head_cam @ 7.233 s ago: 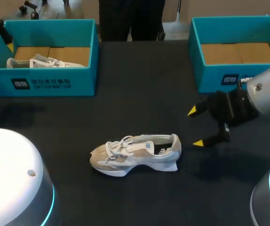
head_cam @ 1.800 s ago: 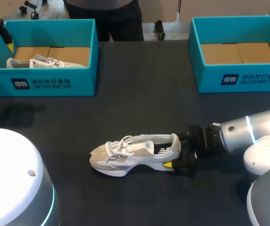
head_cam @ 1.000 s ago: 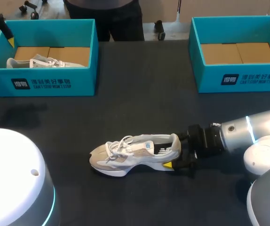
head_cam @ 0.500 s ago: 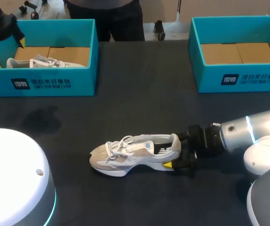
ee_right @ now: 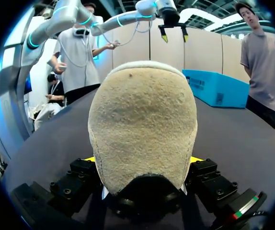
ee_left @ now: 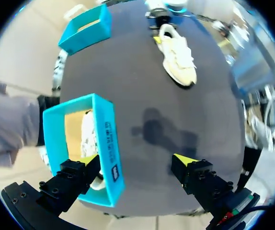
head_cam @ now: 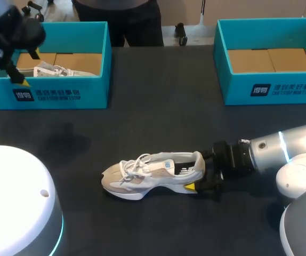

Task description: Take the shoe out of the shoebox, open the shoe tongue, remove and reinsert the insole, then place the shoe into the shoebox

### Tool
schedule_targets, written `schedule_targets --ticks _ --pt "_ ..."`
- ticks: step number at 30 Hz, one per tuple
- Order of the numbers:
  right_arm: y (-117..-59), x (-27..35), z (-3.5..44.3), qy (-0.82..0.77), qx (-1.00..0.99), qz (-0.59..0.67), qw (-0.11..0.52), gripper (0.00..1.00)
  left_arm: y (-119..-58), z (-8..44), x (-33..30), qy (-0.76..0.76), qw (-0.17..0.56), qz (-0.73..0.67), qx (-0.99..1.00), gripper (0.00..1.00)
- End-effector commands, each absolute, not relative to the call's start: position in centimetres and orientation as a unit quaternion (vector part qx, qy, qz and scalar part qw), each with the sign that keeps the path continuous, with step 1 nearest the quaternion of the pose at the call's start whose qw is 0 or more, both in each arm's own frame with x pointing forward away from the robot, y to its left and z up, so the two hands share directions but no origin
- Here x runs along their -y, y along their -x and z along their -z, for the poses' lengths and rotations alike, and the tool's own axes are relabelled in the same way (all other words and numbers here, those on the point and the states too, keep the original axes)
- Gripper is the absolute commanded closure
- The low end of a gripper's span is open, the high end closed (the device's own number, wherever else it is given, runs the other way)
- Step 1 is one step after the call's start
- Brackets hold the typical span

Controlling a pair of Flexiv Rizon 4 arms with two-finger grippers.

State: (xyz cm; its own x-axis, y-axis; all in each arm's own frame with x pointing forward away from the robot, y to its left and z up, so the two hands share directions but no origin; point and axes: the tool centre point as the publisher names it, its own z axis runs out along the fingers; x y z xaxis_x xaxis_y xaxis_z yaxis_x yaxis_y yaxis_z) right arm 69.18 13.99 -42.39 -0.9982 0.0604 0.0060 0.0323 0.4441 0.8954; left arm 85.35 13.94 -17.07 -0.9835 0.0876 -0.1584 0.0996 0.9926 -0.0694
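One step apparently done: beige sneaker [head_cam: 153, 175] out of its box, upright mid-desk [head_cam: 158, 106], toe toward the left. Right hand [head_cam: 198, 175] clenched on the heel from both sides. Left hand [head_cam: 29, 68] released, fingers spread over the left shoebox [head_cam: 62, 95], second sneaker [head_cam: 51, 70] inside. Judged outstanding: tongue opening, insole removal and reinsertion, return to a shoebox.

Bright, even light; soft shadows.
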Motion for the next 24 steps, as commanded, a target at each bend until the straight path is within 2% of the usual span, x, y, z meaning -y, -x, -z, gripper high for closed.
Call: schedule_targets --ticks 1,8,24 --pt "-69.2 -14.3 42.7 -0.028 -0.85 -0.526 0.015 1.0 -83.6 17.7 -12.7 0.131 0.139 0.029 -0.981 0.0" --pt "-69.2 -14.3 42.7 -0.028 -0.85 -0.526 0.015 1.0 -82.3 18.3 -8.6 0.165 0.132 0.049 -0.976 0.0" --pt "-69.2 -14.3 42.7 -0.028 -0.85 -0.526 0.015 1.0 -82.3 18.3 -8.6 0.165 0.132 0.049 -0.976 0.0"
